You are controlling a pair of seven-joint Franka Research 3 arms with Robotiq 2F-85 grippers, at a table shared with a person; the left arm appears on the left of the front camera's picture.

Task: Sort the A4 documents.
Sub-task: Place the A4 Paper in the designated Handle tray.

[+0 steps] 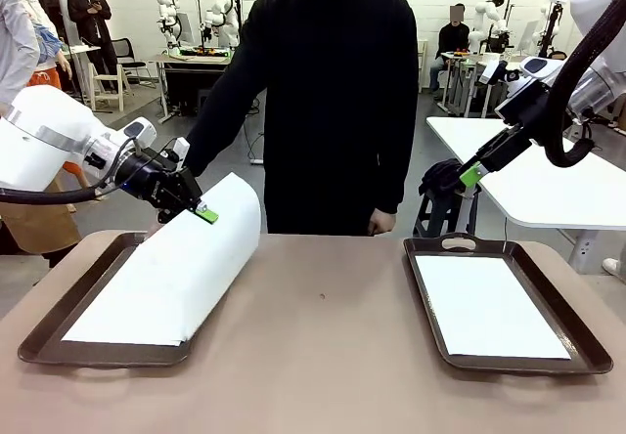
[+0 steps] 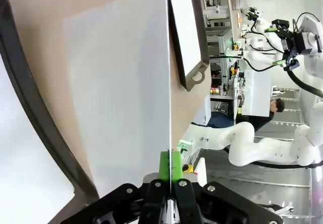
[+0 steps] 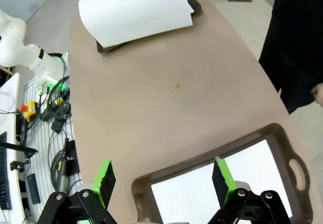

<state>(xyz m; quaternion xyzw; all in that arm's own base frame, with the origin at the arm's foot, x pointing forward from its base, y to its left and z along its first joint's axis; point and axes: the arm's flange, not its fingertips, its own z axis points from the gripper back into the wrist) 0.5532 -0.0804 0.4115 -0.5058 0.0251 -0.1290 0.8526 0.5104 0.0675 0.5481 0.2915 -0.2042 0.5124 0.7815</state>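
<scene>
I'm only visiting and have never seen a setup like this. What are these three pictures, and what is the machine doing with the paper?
Two white robot arms work at a brown table, with a person standing across it. One picture looks over the table from the robot's side; the other two come from cameras on each arm's wrist. The left gripper is shut on the edge of a white sheet, lifting and curling it over the left tray. The right gripper hangs open above the right tray, where another sheet lies flat.
</scene>
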